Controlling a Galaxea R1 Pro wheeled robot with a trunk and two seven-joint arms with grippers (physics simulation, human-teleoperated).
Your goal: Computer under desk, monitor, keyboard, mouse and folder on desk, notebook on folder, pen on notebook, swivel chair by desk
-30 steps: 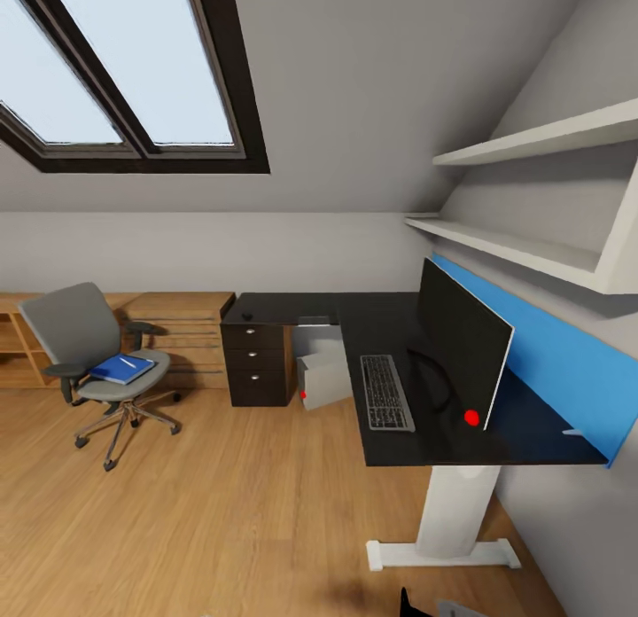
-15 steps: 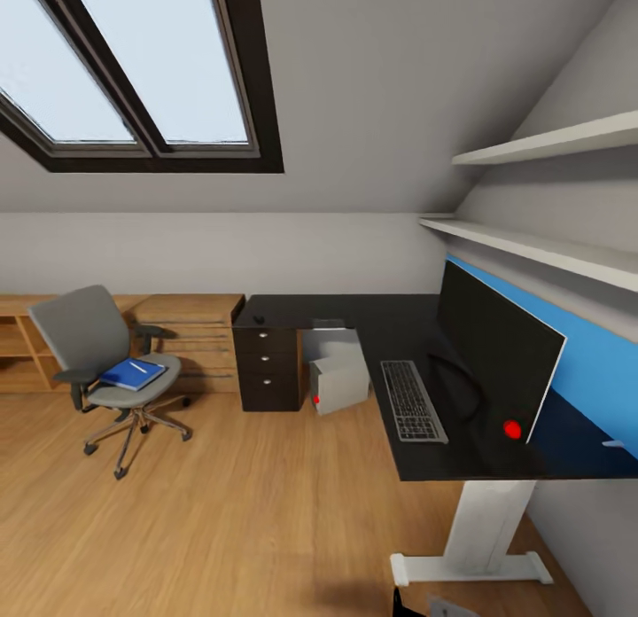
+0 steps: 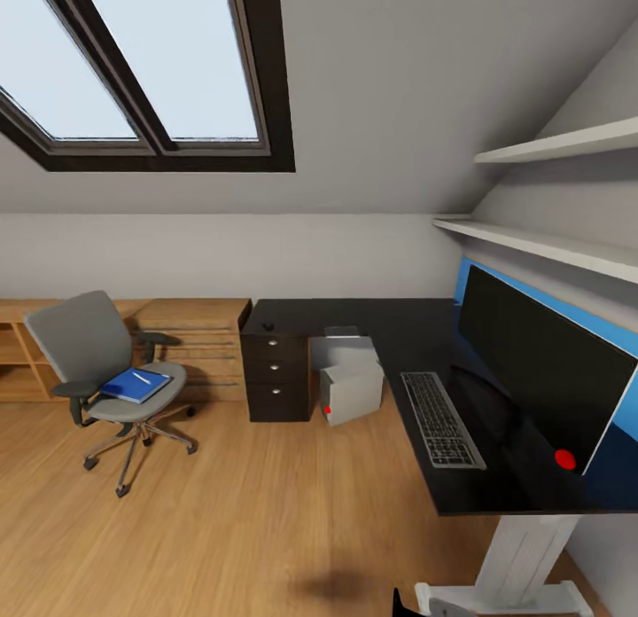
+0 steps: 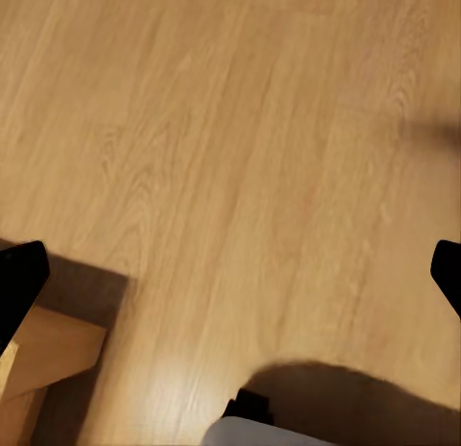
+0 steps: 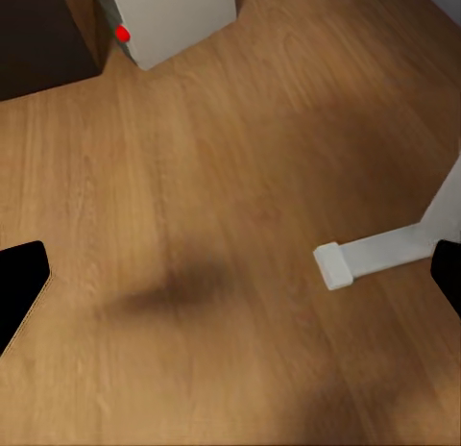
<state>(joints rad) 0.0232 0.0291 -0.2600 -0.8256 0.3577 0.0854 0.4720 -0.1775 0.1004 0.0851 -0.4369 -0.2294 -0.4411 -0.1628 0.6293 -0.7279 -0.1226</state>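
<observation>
Head view: monitor (image 3: 540, 382) cut off at right edge.

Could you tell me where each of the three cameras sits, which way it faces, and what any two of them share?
Head view: high on the robot, facing across the bedroom at the desk, monitor, keyboard, computer and swivel chair; a dark bit of the robot shows at the bottom edge.
Left wrist view: on the left arm, facing down at the wooden floor; both dark fingertips at the picture's edges.
Right wrist view: on the right arm, facing down at the floor; fingertips likewise.
Shared: head and right wrist views both show the computer and a white desk leg.
</observation>
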